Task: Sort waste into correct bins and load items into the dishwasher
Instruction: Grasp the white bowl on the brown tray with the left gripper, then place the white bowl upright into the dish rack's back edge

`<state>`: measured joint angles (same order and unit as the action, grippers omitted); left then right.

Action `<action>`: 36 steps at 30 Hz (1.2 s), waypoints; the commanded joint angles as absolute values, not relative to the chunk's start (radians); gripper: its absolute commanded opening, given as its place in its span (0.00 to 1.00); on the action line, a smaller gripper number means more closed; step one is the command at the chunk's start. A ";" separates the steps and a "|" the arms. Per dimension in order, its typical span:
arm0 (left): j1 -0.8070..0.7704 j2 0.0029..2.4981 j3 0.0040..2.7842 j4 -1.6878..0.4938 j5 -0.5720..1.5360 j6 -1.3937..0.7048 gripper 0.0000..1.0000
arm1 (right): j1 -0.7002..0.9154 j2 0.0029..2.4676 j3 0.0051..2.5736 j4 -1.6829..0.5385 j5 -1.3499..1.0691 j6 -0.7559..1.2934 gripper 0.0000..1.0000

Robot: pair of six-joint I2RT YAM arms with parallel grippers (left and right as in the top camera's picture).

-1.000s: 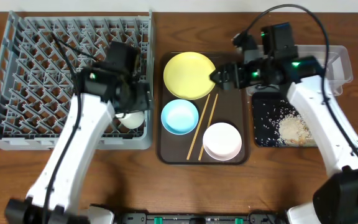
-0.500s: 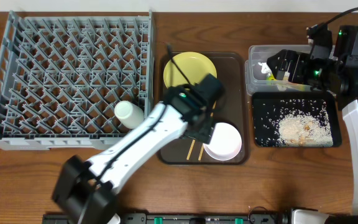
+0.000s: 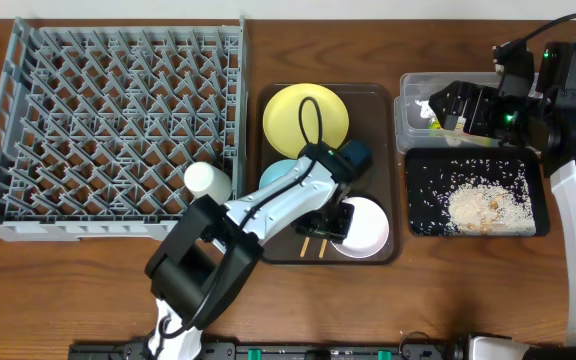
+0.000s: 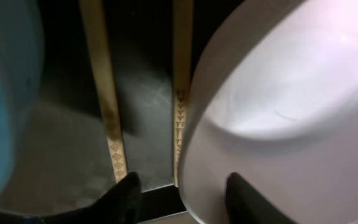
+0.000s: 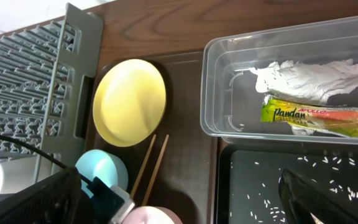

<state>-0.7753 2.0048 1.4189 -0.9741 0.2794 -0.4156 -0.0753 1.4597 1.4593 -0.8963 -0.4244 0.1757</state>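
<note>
The left gripper (image 4: 186, 194) sits low over the dark brown serving tray (image 3: 383, 100) with its jaws half-open and empty. One finger stands outside the rim of the white bowl (image 3: 366, 230) and the other over the bowl's inner wall, so the rim lies in the gap. One of the two wooden chopsticks (image 4: 107, 124) also runs into that gap, just beside the rim. Clear space shows between the fingers and both items, so no grip is made. This straddle most likely prepares a pinch on the bowl rim, the only part of the bowl thin enough for the jaws; a chopstick pick cannot be excluded. The chopsticks lie side by side between the white bowl and the light blue bowl (image 5: 98, 169), and the yellow plate (image 3: 290, 118) occupies the far end of the serving tray. These items await loading. The small cream cup (image 3: 208, 181) is seated among the pegs at the near right corner of the grey dish rack (image 3: 108, 228). The right gripper (image 3: 450, 106) hovers over the clear plastic tub (image 5: 211, 87), jaws wide and empty, well clear of the serving tray. The tub holds the crumpled white paper (image 5: 303, 73) and the green-and-orange snack wrapper (image 5: 319, 118). The rice scraps (image 3: 476, 208) lie in the black tray (image 3: 426, 218) beside it. Dry waste and food waste are thus separated, and sorting appears complete.
</note>
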 commanded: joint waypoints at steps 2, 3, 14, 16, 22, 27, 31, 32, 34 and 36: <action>-0.765 1.980 1.420 -0.961 0.307 -0.416 0.34 | -0.069 1.459 1.462 -0.897 -0.415 0.182 0.99; -0.765 1.980 1.420 -0.961 0.307 -0.416 0.27 | -0.069 1.459 1.462 -0.897 -0.415 0.182 0.99; -0.764 1.956 1.436 -0.960 0.307 -0.416 0.07 | -0.069 1.459 1.462 -0.910 -0.415 0.182 0.99; -0.764 1.921 1.454 -0.959 0.303 -0.403 0.07 | -0.069 1.459 1.462 -0.910 -0.415 0.182 0.99; -0.744 1.747 1.522 -0.955 0.094 -0.364 0.07 | -0.069 1.459 1.462 -0.910 -0.415 0.182 0.99; -0.710 1.604 1.527 -0.918 -0.271 -0.328 0.08 | -0.069 1.459 1.462 -0.910 -0.415 0.182 0.99; -0.680 1.569 1.526 -0.854 -0.598 -0.265 0.07 | -0.069 1.459 1.462 -0.910 -0.415 0.182 0.99; -0.670 1.569 1.526 -0.825 -0.668 -0.237 0.07 | -0.069 1.459 1.462 -0.910 -0.415 0.182 0.99; -0.646 1.577 1.526 -0.757 -0.773 -0.186 0.08 | -0.069 1.459 1.462 -0.910 -0.415 0.182 0.99; -0.611 1.590 1.526 -0.676 -0.846 -0.139 0.07 | -0.069 1.459 1.462 -0.910 -0.415 0.182 0.99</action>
